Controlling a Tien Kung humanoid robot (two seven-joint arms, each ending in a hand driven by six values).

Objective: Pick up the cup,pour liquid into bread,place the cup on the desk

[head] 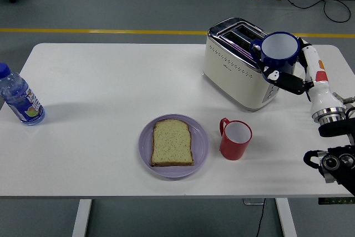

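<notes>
Scanning left to right: bottle (20,99) upright at the left edge of the white bench (111,81), well apart from everything else. Near the front edge, bread (172,142) flat on a purple plate (201,148), no liquid visible on it. Just right of the plate, red cup (236,139) standing, mouth up, apparently empty. Behind it, toaster (238,65) with slots open. At the toaster's right end, blue cup (280,50) held aloft, roughly upright, mouth toward the camera, inside white with no visible contents. Right robot hand (285,73) clamped on the blue cup from below and behind, dark fingers (283,80) wrapped under it. Left arm out of sight.

Likely stage: cup being brought back to set down on the bench.

Risks from here: clipping the toaster's corner on the way down, given how close the cup hangs to it; landing on the red cup or knocking it over; releasing while tilted, so the cup tips.
</notes>
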